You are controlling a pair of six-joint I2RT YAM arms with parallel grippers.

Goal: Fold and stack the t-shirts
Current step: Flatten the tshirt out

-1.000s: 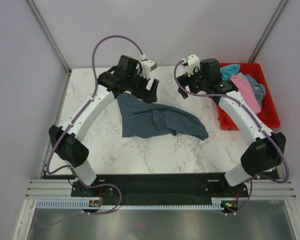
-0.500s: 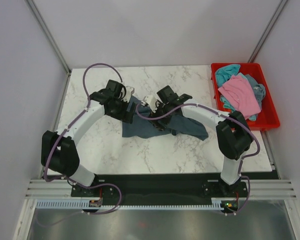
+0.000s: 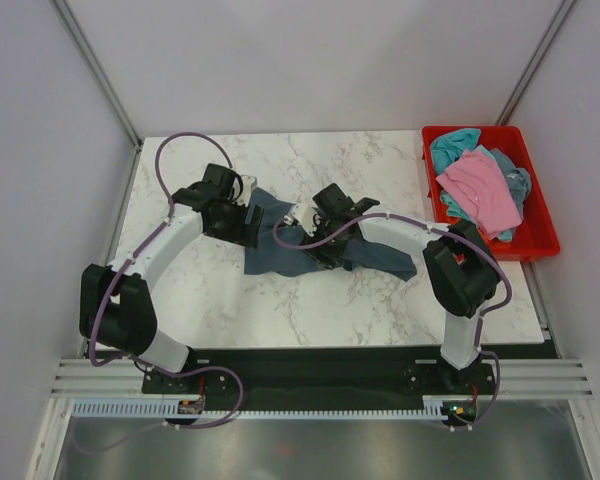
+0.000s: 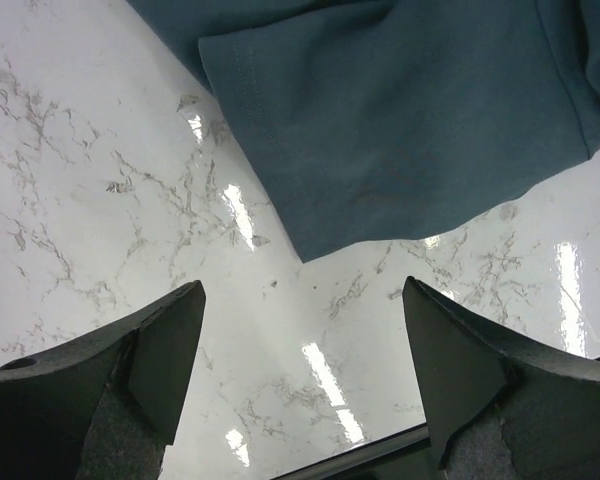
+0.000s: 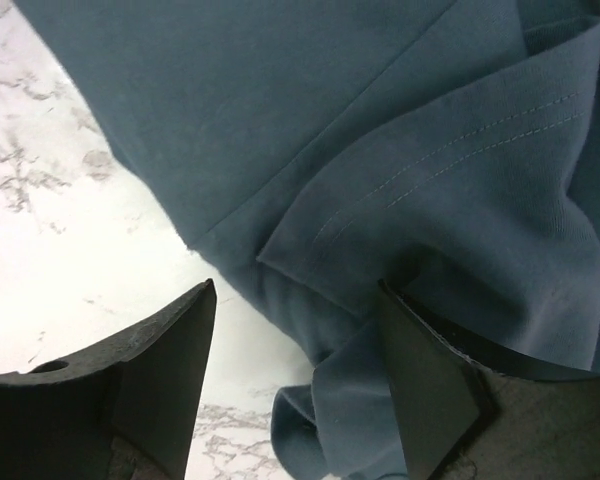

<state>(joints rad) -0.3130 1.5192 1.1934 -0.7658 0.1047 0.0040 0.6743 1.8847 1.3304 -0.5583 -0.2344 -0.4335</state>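
A dark slate-blue t-shirt (image 3: 280,256) lies crumpled on the marble table (image 3: 180,190). My left gripper (image 3: 250,224) hovers at the shirt's left edge. In the left wrist view it (image 4: 300,350) is open over bare marble, and a shirt corner (image 4: 400,120) lies just beyond the fingertips. My right gripper (image 3: 315,240) sits over the shirt's middle. In the right wrist view it (image 5: 295,360) is open astride a bunched fold of the shirt (image 5: 430,200), with its right finger (image 5: 430,380) against the cloth. A pink t-shirt (image 3: 477,190) and a teal t-shirt (image 3: 458,143) lie in the bin.
The red plastic bin (image 3: 542,208) stands at the table's right edge, beside the right arm's elbow. Grey walls and metal posts close in the back and sides. Bare marble shows left of and in front of the blue shirt.
Both arms have come down from the back of the table toward the blue shirt. The right one swung left, away from the bin. Both pairs of jaws have narrowed a little.
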